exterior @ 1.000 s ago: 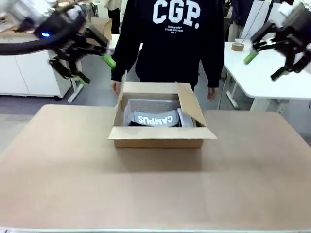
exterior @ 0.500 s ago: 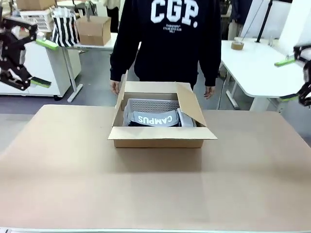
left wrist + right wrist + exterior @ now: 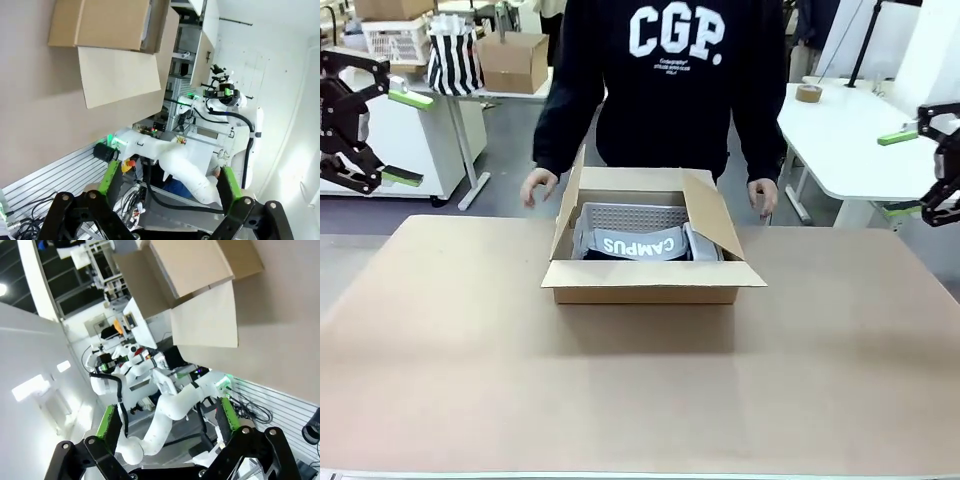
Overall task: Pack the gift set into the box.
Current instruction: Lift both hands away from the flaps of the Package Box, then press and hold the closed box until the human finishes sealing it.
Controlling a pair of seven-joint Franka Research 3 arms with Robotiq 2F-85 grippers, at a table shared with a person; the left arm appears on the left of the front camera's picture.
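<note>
Front, box: wide, shallow brown cardboard box (image 3: 640, 283) sits mid-way across the tan table (image 3: 620, 400), top flaps open, near flap folded out toward me.
Front, gift set: dark grey fabric bundle with white "CAMPUS" lettering (image 3: 638, 245) lies inside the box against the near wall. The pale grey ribbed tray (image 3: 630, 216) is also inside, just behind the bundle on the person's side.
Front, my left gripper (image 3: 407, 138): raised off the table's left edge, well apart from the box, jaws spread wide, nothing between them.
Front, my right gripper (image 3: 900, 173): raised at the right edge, well apart from the box, jaws spread wide, holding nothing.
Front, person: stands at the far side in a dark sweatshirt, one hand (image 3: 537, 185) and the other hand (image 3: 763, 195) near the box's far corners. Can't tell if they touch it.
Left wrist, my left gripper (image 3: 168, 181): green pads (image 3: 110, 177) far apart, nothing held. The box (image 3: 100, 22) is well off at the top, one flap lying out over the table.
Right wrist, my right gripper (image 3: 167, 417): pads (image 3: 226, 413) far apart, nothing held. The box (image 3: 195, 265) is well off at the top, flap out flat.
</note>
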